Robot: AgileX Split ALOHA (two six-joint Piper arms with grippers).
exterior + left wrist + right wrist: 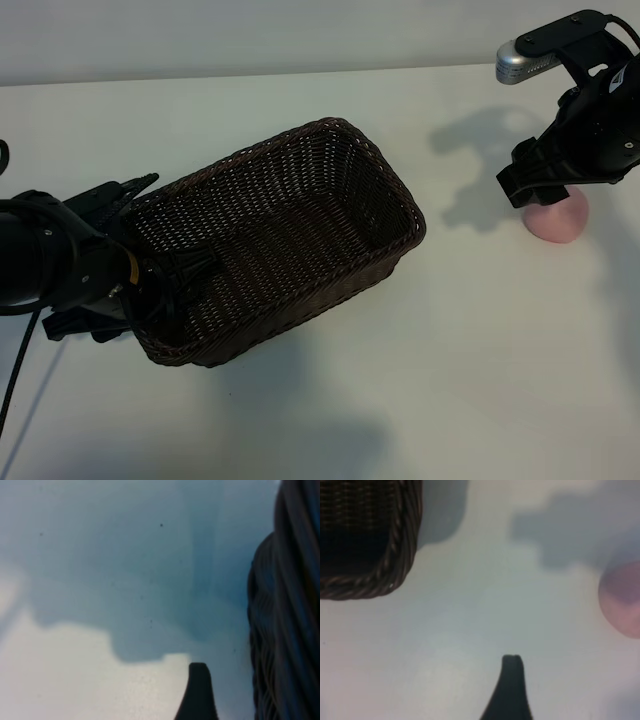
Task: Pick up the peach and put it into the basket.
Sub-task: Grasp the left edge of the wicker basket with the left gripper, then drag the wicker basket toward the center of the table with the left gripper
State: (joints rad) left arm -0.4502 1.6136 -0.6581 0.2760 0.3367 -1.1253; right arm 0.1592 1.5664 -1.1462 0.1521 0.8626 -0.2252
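Both arms are matte black, the right arm [590,120] topped by a silver-ended camera housing [520,64], the left arm [50,265] trailing a black cable [18,375].

We are looking at what reads as a robotics lab or test bench rather than a home or shop: a plain white table [330,400] is filling nearly the whole exterior view, and a pale bare wall [250,35] is running behind its far edge. Two black robot arms are reaching in from opposite sides, the left arm [50,260] trailing a loose black cable [15,385] and the right arm [590,110] carrying a small silver camera housing [522,64]. Only a wicker basket [395,195] and a peach [560,222] are sitting on the surface as props, under bright overhead light that is casting soft shadows
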